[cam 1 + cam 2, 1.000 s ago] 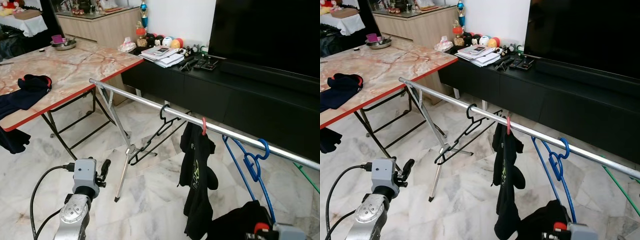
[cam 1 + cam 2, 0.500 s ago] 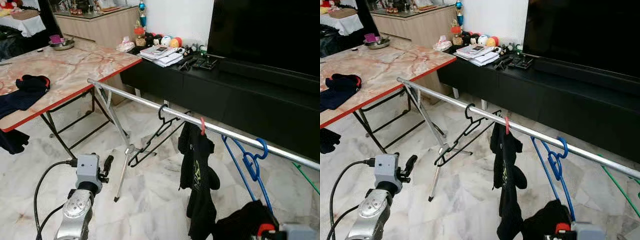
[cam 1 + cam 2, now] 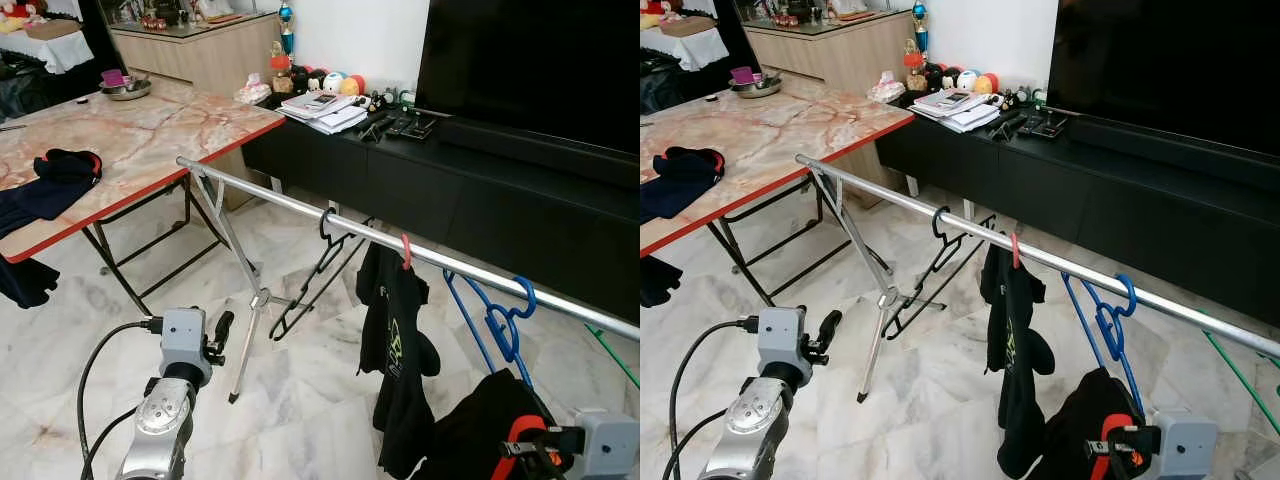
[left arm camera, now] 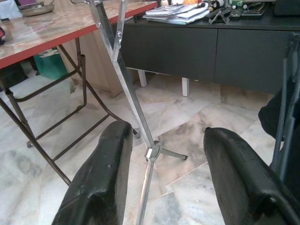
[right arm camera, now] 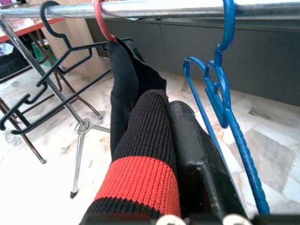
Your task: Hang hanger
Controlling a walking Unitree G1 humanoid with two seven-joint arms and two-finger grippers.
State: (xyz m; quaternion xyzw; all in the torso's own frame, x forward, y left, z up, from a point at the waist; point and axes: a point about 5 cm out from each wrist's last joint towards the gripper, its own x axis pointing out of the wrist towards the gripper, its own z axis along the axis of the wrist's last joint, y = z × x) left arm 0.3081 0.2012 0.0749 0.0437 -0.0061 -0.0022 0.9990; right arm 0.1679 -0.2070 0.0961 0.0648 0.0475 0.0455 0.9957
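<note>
Right wrist view | right tool (image 5: 187, 154) pinching garment (image 5: 145, 154) | hangers visible

We see the room evenly and brightly lit with only soft shadows on the marble floor (image 3: 320, 400), a pale sheen along the steel rail (image 3: 290, 205), the television screen (image 3: 540, 60) dark, the head views sharp, and the nearest ribbed cuff (image 5: 140, 183) slightly soft.

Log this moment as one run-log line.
phase: carrying | right gripper: shut on black garment with red band | left gripper: open, idle | silver rail: garment below it
</note>
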